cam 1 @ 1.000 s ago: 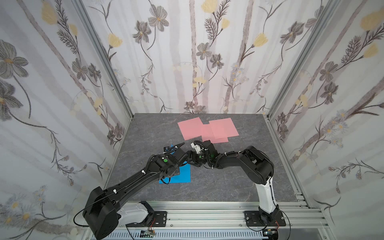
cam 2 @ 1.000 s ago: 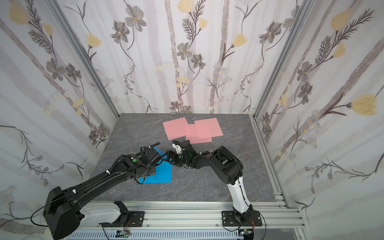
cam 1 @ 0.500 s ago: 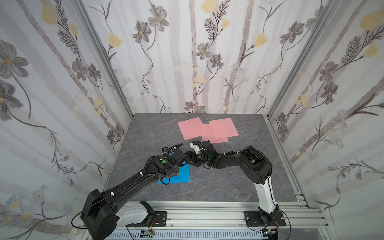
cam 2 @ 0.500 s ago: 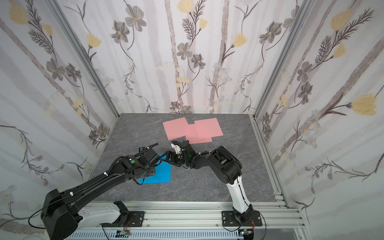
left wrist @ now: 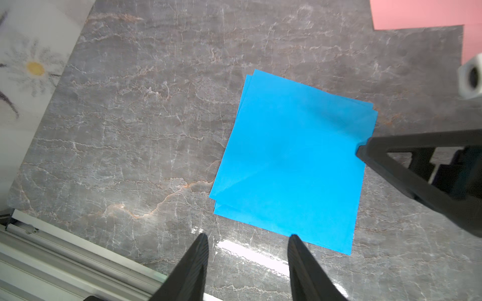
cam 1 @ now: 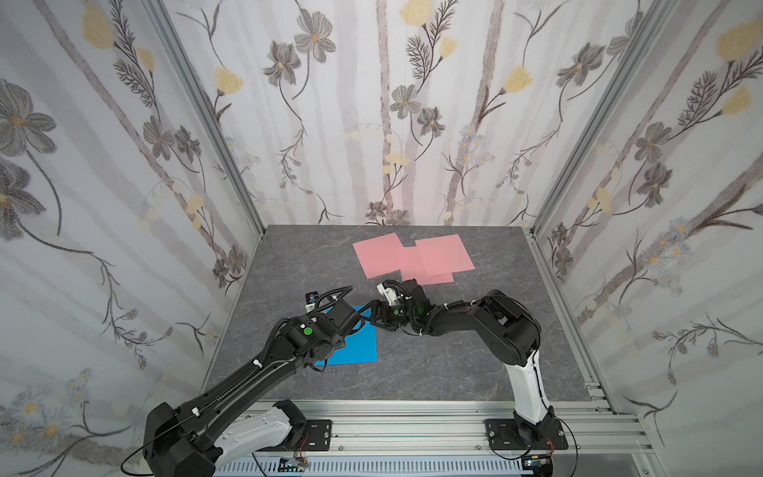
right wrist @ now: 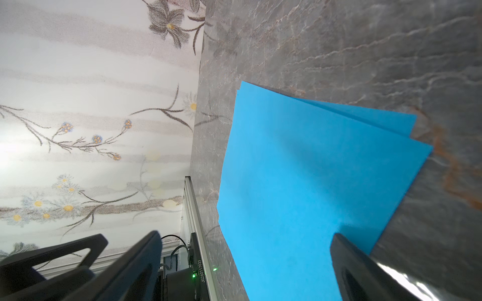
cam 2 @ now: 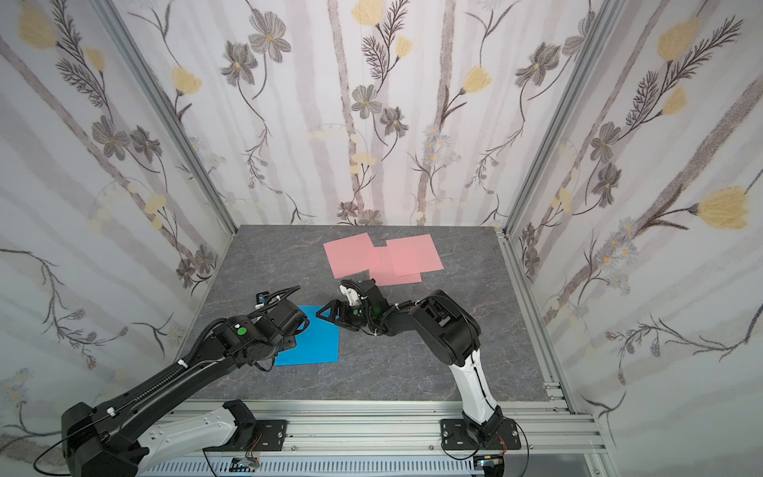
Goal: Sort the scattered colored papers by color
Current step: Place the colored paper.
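Bright blue papers (cam 1: 358,346) (cam 2: 318,343) lie stacked flat and slightly offset at the table's front left. They also show in the left wrist view (left wrist: 289,159) and the right wrist view (right wrist: 300,182). Three salmon pink papers (cam 1: 413,258) (cam 2: 384,258) overlap at the back middle. My left gripper (left wrist: 247,235) is open and empty, its tips beside the blue stack's edge. My right gripper (cam 1: 369,317) (cam 2: 332,320) (right wrist: 246,234) is wide open at the stack's far right corner, holding nothing. One of its fingers (left wrist: 365,152) shows at that corner.
The grey marble table (cam 1: 454,363) is walled by floral panels on three sides. An aluminium rail (cam 1: 413,417) runs along the front. Both arms meet over the table's front middle. A corner of a pink paper (left wrist: 417,13) shows in the left wrist view.
My left gripper has opened its jaws and drawn back a little from the blue stack. The right gripper stays wide open in about the same place.
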Tool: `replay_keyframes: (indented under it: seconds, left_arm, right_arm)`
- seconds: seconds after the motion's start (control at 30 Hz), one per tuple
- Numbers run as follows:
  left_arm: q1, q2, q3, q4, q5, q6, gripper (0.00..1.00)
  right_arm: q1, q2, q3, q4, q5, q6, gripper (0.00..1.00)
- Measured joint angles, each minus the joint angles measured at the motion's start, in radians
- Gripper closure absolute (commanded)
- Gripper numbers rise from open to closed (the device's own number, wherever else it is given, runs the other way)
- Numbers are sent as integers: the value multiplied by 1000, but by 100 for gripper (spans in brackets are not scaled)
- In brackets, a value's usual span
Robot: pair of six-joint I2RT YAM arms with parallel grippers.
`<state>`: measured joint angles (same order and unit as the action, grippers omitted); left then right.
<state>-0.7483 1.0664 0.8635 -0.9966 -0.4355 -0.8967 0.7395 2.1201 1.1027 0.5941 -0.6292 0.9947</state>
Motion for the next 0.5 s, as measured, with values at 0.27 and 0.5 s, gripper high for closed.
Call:
replay_keyframes:
  seconds: [0.27,0.5]
  left_arm:
    - [1,26,-64,122,62,-27,50]
    - [1,62,-37,166,73,-26,49]
  right_arm:
    - [2,3,6,5,29,8,0]
    - [5,-3,6,1,48,19,0]
